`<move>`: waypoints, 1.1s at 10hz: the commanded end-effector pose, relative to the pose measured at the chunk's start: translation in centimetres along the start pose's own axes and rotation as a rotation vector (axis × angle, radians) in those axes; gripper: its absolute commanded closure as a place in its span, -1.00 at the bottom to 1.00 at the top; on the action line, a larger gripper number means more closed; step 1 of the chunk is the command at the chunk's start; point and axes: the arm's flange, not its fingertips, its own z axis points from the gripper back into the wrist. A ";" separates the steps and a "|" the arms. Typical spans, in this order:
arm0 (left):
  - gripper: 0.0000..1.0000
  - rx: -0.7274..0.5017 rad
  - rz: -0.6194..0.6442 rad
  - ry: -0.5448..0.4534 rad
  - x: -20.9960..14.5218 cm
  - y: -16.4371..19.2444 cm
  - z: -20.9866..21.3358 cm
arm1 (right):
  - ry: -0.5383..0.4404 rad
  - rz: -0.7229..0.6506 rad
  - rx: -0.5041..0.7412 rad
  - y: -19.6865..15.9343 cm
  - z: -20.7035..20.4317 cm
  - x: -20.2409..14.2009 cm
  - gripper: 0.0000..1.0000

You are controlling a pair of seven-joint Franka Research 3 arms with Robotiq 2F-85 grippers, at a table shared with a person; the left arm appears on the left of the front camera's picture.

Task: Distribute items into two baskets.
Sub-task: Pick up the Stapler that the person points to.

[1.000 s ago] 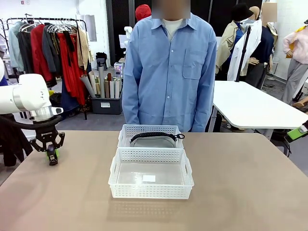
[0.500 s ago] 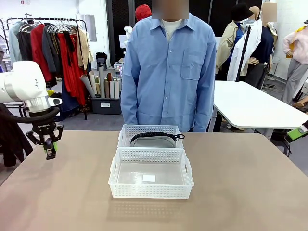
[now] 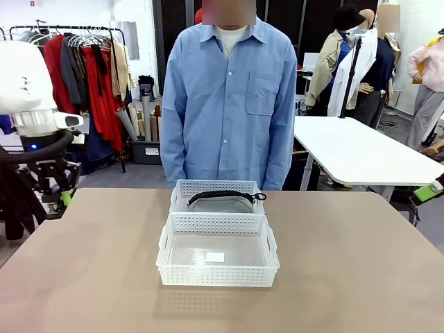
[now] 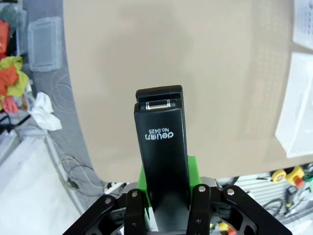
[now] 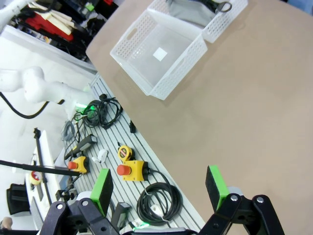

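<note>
A small black stapler (image 4: 161, 147) sits between the green pads of my left gripper (image 4: 166, 171), which is shut on it high above the table's left edge. In the front view the left gripper (image 3: 57, 191) hangs at the far left. Two white baskets stand end to end at the table's middle. The far basket (image 3: 182, 191) holds the grey waist bag (image 3: 216, 204) with its black strap. Nothing lies in the near basket (image 3: 166, 250) with the small white label. My right gripper (image 5: 159, 188) is open over the table's near right edge, nothing between its fingers.
A person in a blue shirt (image 3: 229, 104) stands at the far side, arms down. Cables and a yellow emergency-stop box (image 5: 132, 171) lie on a rail below the table's edge. A white table (image 3: 361, 149) stands behind on the right. Bare tabletop lies on both sides of the baskets.
My left arm has lifted and drawn back to the left with the stapler, from just above the table to high above its left part. The person shifted slightly left. The right gripper has not moved.
</note>
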 end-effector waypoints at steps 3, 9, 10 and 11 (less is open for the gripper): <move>1.00 -0.033 -0.314 -0.014 -0.8 1.6 2.0 | -0.007 0.007 0.005 0.1 0.1 0.0 -1.00; 1.00 -0.066 -0.672 -0.002 0.6 2.0 6.1 | -0.007 0.007 0.005 0.1 0.1 0.0 -1.00; 1.00 -0.057 -0.672 -0.015 0.5 1.6 6.3 | -0.007 0.007 0.005 0.1 0.1 0.0 -1.00; 1.00 -0.069 -0.662 -0.024 0.5 1.3 6.3 | -0.007 0.007 0.005 0.1 0.1 0.0 -1.00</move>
